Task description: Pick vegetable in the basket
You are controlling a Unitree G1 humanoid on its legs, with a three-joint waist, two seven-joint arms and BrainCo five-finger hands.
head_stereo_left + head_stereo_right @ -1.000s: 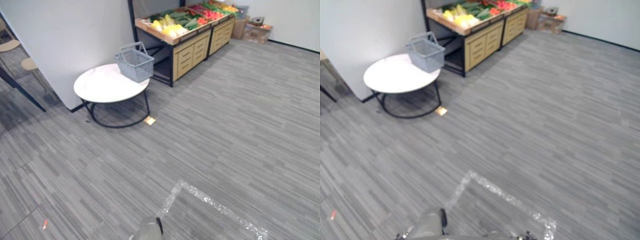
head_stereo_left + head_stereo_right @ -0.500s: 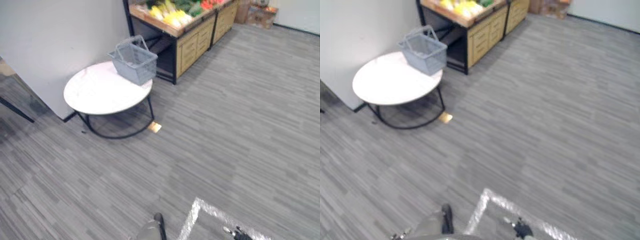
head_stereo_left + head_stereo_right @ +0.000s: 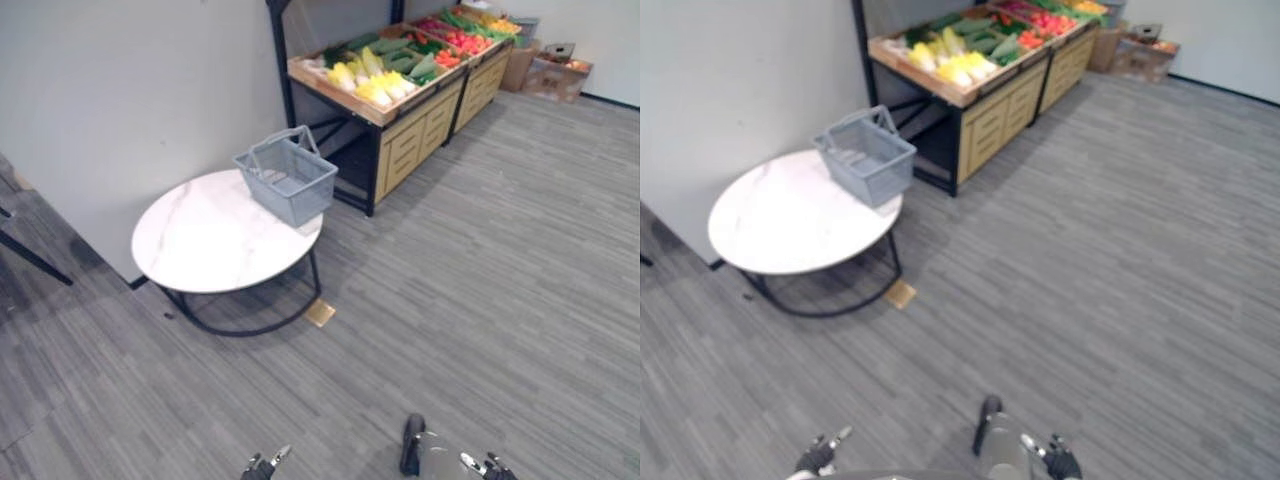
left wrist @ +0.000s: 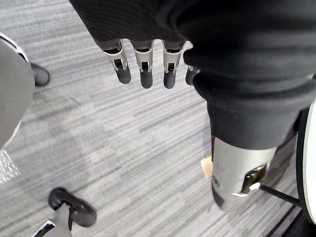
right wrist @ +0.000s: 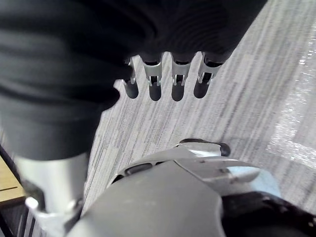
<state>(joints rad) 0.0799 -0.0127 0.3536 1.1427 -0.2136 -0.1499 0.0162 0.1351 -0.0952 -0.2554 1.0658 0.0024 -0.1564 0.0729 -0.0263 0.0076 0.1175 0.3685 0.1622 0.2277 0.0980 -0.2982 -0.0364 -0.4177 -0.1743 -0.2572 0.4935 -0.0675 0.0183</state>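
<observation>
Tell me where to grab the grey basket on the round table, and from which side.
Take the basket by its handles, which stand raised over the open top. Come down from above and hook under them. Its walls look too wide and sloped to clasp. It sits at the far edge of the table.

The basket [image 3: 288, 178] stands on the worktop [image 3: 200, 245] at its far right edge, near the wall [image 3: 130, 90]. Behind and to the right, vegetables [image 3: 370, 85] lie in a stand [image 3: 405, 150]. A flat tag [image 3: 320, 313] lies on the floor [image 3: 480, 300] below the worktop's right edge.
</observation>
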